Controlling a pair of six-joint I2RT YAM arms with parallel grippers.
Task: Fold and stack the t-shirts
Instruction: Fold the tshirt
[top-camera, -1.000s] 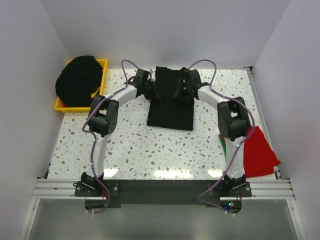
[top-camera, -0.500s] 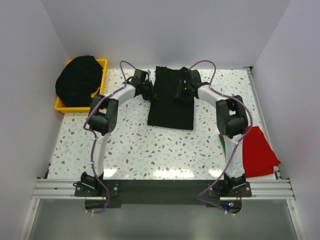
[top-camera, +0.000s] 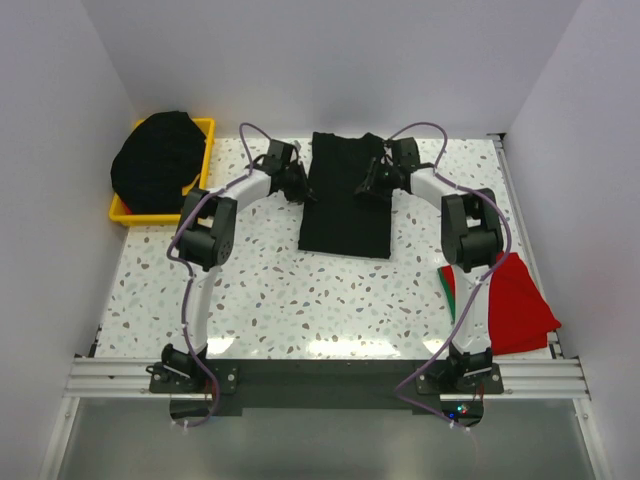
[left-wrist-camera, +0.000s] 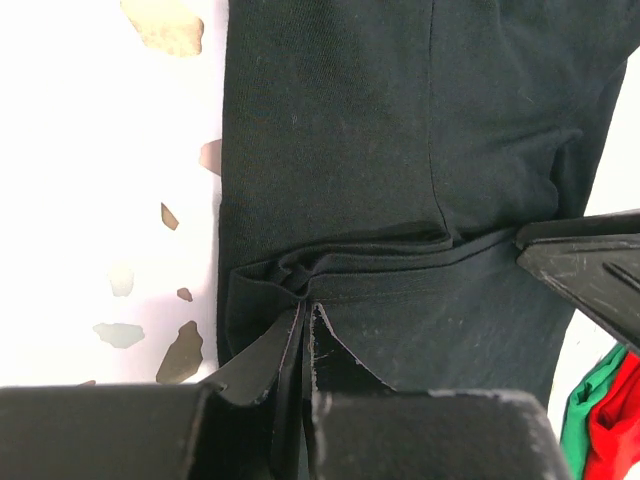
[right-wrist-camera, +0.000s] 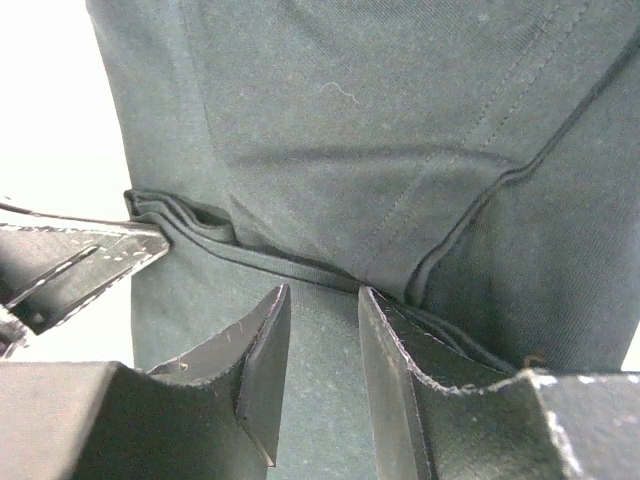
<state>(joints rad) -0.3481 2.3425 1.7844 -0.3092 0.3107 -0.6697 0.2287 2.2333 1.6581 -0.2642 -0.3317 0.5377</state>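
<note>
Yellow bin (top-camera: 203, 130): at the far left corner of the table (top-camera: 300, 290), partly over its edge.
Black heap (top-camera: 157, 160): dark t-shirts mounded in the bin and rising above its rim (how many, I cannot tell).
Left pincer (left-wrist-camera: 305, 308): clenched, with the fingers pressed together on a bunched bit of hem at the left edge of the black t-shirt (top-camera: 343, 205).
Black t-shirt: lies flat at the far middle of the table, between the two pincers. It is folded into a long strip running from the back edge toward the centre. A doubled hem crosses it from side to side where the upper layer ends.
Right pincer (right-wrist-camera: 323, 292): released, with its fingers apart and bare cloth showing in the gap. The tips sit just at the hem on the shirt's right side.
Red t-shirt (top-camera: 520, 305): at the right edge of the table beside the right arm, well apart from the black one, spilling past the edge.
Green cloth (top-camera: 449, 285): a thin strip showing just left of the red t-shirt.
</note>
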